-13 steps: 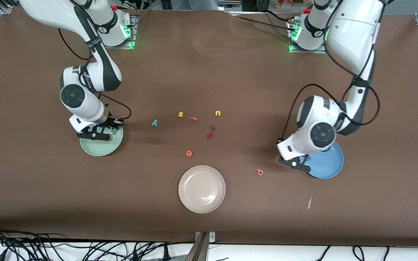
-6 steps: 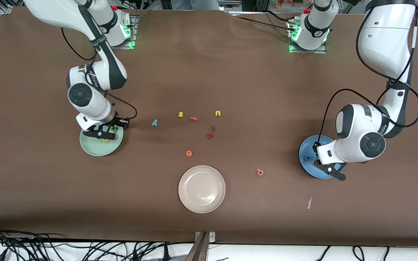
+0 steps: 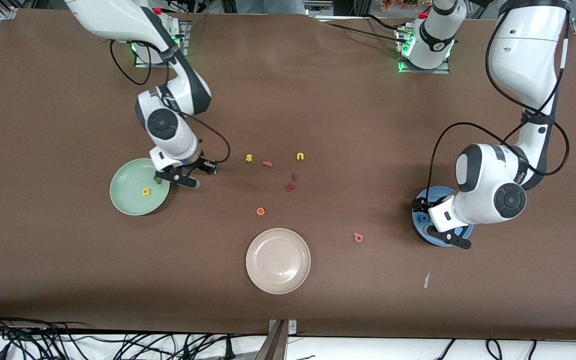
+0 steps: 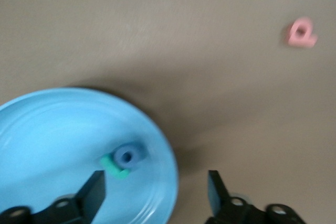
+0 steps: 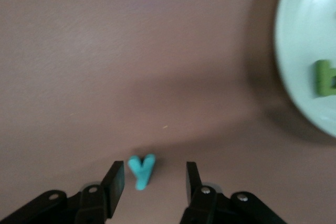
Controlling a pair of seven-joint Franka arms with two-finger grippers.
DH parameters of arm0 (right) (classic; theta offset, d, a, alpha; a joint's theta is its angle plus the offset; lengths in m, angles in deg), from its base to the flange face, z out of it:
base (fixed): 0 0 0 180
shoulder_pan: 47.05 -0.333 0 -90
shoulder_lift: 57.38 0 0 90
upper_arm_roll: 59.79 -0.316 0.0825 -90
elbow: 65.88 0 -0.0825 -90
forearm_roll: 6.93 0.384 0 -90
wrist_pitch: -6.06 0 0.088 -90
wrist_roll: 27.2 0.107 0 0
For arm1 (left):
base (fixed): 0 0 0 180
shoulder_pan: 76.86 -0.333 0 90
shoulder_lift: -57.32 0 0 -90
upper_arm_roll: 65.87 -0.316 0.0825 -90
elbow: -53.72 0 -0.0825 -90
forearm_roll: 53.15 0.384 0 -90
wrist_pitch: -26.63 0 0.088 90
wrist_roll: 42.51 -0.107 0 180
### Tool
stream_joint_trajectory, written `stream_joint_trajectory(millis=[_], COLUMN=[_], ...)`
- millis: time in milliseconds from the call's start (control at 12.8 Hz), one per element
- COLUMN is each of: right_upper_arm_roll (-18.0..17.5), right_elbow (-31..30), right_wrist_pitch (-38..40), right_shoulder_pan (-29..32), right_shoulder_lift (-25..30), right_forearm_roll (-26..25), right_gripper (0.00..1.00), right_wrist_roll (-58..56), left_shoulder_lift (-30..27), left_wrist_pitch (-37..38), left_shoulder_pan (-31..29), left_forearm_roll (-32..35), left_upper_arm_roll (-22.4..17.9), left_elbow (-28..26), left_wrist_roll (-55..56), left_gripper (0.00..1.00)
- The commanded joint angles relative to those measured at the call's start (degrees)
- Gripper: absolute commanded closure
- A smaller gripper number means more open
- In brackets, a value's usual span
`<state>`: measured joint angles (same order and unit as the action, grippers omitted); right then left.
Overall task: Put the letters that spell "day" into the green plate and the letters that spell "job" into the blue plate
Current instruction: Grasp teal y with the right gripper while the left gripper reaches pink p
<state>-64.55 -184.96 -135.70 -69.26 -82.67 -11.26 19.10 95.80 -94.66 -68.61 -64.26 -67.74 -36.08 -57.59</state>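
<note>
Since the earlier frames, the right arm has swung off the green plate (image 3: 139, 186) toward the middle of the tabletop (image 3: 288, 310), and the left arm has crossed the blue plate (image 3: 440, 216) and released.

Front view: The right end effector (image 3: 184, 176) hangs just beside the green plate's rim, on the side toward the loose letters. The yellow letter (image 3: 146, 191) lies in the green plate, with the olive-green letter (image 3: 157, 177) at the plate's edge. The left end effector (image 3: 445, 236) hovers over the part of the blue plate's rim nearest the salmon-pink "b". The salmon-pink "b" (image 3: 358, 237) lies on the tabletop near the blue plate, toward the beige plate (image 3: 278, 260).

Left wrist view: The fingers of the left end effector are spread wide and hold nothing. The blue "o" (image 4: 128, 155) rests in the blue plate, touching the teal "j" (image 4: 113, 166).

Right wrist view: The fingers of the right end effector are parted and empty, with the teal "y" (image 5: 142, 170) on the tabletop between them.

Step in hand, as judged: grasp the teal "y". Centre it between the fingers, descend vertically until the tips reach the tabletop, then close squarely on the stem. The piece is small and light; an off-centre closure is likely to push it aside.
</note>
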Motion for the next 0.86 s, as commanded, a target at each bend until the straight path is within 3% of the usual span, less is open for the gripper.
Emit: stream_joint_trajectory(millis=[0,392,470,783], right_upper_arm_roll=[0.27,0.27,0.27,0.27], right_elbow=[1.3,0.69,0.51,-0.02], right_wrist_pitch=[-1.68,-3.35,-3.35,-3.53], right_shoulder_pan=[-0.98,-1.6,-1.86,-2.13], right_shoulder_lift=[-2.48,-3.62,-3.71,-4.06], right_forearm_roll=[0.29,0.29,0.29,0.12], right_gripper=[0.45,0.46,0.5,0.56], right_wrist_roll=[0.98,0.98,0.98,0.98], left_shoulder_lift=[3.7,8.0,8.62,8.98], left_wrist_pitch=[0.36,-0.6,-1.39,-3.6], left_shoulder_pan=[4.91,8.54,8.97,9.68], left_forearm_roll=[-1.9,-1.81,-1.81,-1.72], left_upper_arm_roll=[-0.15,-0.15,-0.15,-0.32], left_elbow=[5.86,13.24,14.12,14.48], left_wrist_roll=[9.94,30.77,34.03,37.23], left_gripper=[0.0,0.0,0.0,0.0])
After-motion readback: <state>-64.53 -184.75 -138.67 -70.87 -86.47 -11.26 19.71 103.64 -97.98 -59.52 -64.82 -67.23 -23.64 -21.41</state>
